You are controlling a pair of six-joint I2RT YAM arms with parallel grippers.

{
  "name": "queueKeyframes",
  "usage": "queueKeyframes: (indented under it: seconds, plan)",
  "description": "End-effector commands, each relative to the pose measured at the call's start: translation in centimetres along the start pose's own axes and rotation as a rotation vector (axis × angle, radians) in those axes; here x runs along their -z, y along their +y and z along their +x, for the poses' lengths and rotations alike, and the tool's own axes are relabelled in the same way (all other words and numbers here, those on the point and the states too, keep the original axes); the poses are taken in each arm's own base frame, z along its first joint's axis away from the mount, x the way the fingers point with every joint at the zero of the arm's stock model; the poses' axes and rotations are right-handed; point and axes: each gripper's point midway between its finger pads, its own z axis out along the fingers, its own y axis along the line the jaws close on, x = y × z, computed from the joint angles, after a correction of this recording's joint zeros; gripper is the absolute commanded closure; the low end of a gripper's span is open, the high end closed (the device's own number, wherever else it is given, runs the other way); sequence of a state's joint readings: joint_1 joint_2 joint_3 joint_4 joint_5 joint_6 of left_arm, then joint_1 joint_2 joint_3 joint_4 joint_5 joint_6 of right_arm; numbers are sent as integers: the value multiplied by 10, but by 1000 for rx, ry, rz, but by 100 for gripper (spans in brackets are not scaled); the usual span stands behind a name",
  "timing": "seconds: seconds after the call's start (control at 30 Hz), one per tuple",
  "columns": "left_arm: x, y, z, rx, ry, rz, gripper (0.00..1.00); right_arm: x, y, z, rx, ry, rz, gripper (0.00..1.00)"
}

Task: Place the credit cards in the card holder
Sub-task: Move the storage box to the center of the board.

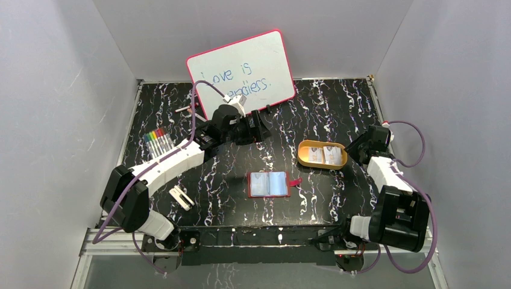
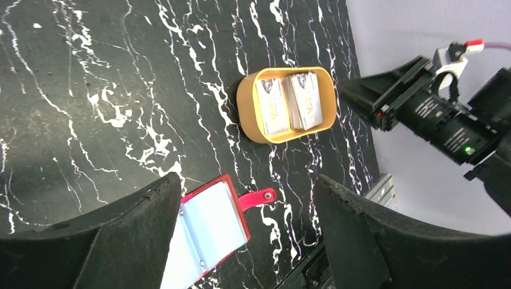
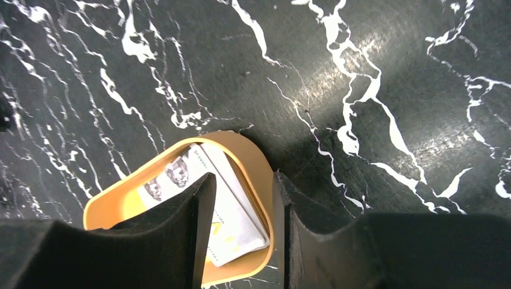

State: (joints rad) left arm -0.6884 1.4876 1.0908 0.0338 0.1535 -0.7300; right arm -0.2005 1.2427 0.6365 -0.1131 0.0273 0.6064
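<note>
Cards [image 3: 235, 211] lie in the tray [image 3: 263, 174], lower centre; right gripper [image 3: 243, 177], half-spread, straddles its rim and should close on it. Left gripper [image 2: 247, 180] wide, empty.

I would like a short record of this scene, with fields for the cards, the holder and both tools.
credit cards: in the yellow-orange tray, side by side
card holder: open flat on the table, pale blue pockets up, apart from the tray
left tool: jaws wide, empty, above the table
right tool: jaws apart, one finger over the cards, the other outside the tray's rim; contact unclear
task state: cards not yet in the holder
</note>
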Motion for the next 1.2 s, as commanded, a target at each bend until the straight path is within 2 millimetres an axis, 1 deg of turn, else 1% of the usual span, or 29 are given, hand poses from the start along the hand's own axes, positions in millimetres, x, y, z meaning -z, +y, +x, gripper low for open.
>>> queueKeyframes:
  seconds: [0.0,0.07,0.1,0.17,0.23,0.33,0.37,0.47,0.53,0.6,0.7,0.77,0.87,1.0,1.1,1.17]
  plan:
    - [16,14,-14,38,-69,-88,18,-8,3,9,43,38,1,55]
    - [22,38,-23,69,-126,-180,12,-11,9,15,67,61,-13,57]
    - [26,46,-27,87,-142,-191,10,-12,11,21,78,79,-17,58]
    - [34,58,-34,129,-165,-193,9,-15,14,31,98,111,-16,59]
    - [39,66,-36,125,-171,-207,6,-18,15,38,112,125,-15,62]
    - [41,60,-32,93,-137,-168,4,-20,19,44,120,135,-25,70]
    - [41,59,-31,92,-132,-161,2,-20,22,44,126,131,-34,73]
    - [41,59,-30,145,-134,-149,4,-22,39,47,156,129,-64,83]
    - [38,46,-31,143,-129,-65,5,-23,55,58,189,147,-89,88]
    - [35,30,-34,128,-123,25,10,-25,69,66,201,162,-107,90]
    - [24,17,-27,137,-47,104,16,-28,86,81,214,188,-129,94]
    - [13,12,-19,164,27,134,20,-30,98,90,222,204,-145,95]
    - [2,7,-12,178,79,156,22,-32,110,98,237,224,-159,94]
    - [-7,2,-11,137,94,165,22,-31,122,104,284,239,-152,90]
    - [-20,2,-8,139,128,167,23,-28,134,109,319,242,-156,87]
    - [-26,-3,-10,130,135,179,25,-28,140,112,343,245,-152,87]
